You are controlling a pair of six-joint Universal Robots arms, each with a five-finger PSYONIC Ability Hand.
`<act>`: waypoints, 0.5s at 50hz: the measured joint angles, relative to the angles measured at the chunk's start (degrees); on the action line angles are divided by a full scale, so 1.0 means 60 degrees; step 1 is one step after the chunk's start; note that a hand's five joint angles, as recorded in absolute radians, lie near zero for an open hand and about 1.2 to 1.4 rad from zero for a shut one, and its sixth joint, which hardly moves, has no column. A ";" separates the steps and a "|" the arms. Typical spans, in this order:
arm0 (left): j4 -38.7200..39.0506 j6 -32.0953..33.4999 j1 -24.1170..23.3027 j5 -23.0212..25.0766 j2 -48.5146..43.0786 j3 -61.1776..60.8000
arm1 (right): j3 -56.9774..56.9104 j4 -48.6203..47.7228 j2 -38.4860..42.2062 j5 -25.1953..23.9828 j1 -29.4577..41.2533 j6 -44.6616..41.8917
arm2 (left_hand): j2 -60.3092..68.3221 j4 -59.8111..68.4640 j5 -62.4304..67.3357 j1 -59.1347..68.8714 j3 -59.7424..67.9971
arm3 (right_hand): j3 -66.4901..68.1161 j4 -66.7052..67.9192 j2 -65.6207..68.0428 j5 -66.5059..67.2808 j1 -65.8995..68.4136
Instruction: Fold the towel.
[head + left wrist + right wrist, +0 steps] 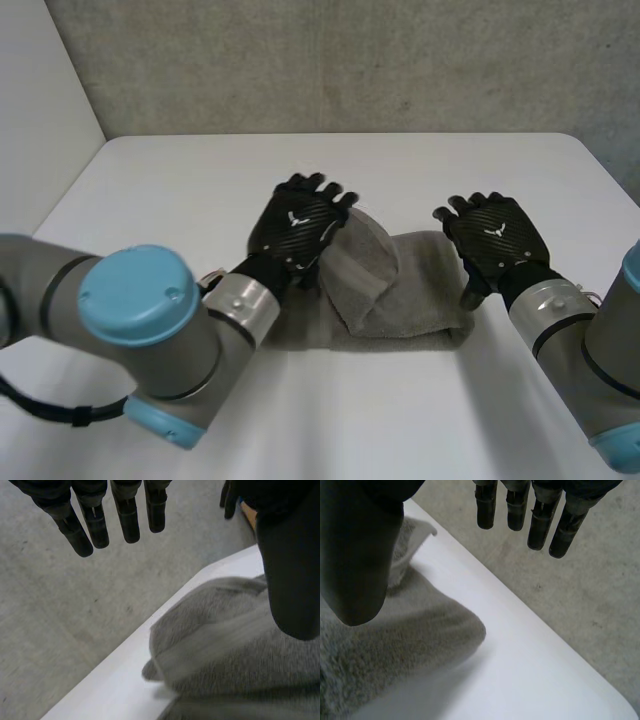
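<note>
Head view: grey towel (400,290) bunched on white table (180,190)

It lies doubled over, one fold humped up beside my left hand (298,232). My right hand (497,240) hovers at its other end. Both hands have straight fingers, spread apart, gripping nothing.
</note>
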 measured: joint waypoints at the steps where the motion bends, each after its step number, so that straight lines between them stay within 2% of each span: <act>1: -0.0121 -0.0005 -0.0066 0.0011 -0.0117 0.0221 | -0.0018 0.0010 0.0076 0.0014 -0.0038 -0.0004 | 0.0000 0.0000 0.0002 0.0000 0.0000 | 0.0000 0.0000 0.0000 0.0000 0.0000; 12: -0.3231 -0.0285 -0.0791 0.0499 -0.2720 0.4297 | -0.0247 -0.0019 0.0693 0.0523 -0.0591 -0.0046 | 0.0002 0.0001 0.0040 0.0002 0.0001 | 0.0000 -0.0001 0.0000 0.0000 0.0000; 20: -0.3784 -0.0413 -0.0963 0.0602 -0.4172 0.6304 | -0.0278 -0.0059 0.0690 0.0559 -0.0778 -0.0061 | 0.0252 0.0123 0.0546 0.0166 0.0261 | 0.0000 0.0000 0.0000 0.0000 -0.0001; 25: -0.4092 -0.0384 -0.0985 0.0632 -0.4693 0.7053 | -0.0285 -0.0071 0.0737 0.0537 -0.0758 -0.0072 | 0.2157 0.2129 0.2432 0.2184 0.2279 | 0.0000 -0.0001 0.0000 0.0000 -0.0001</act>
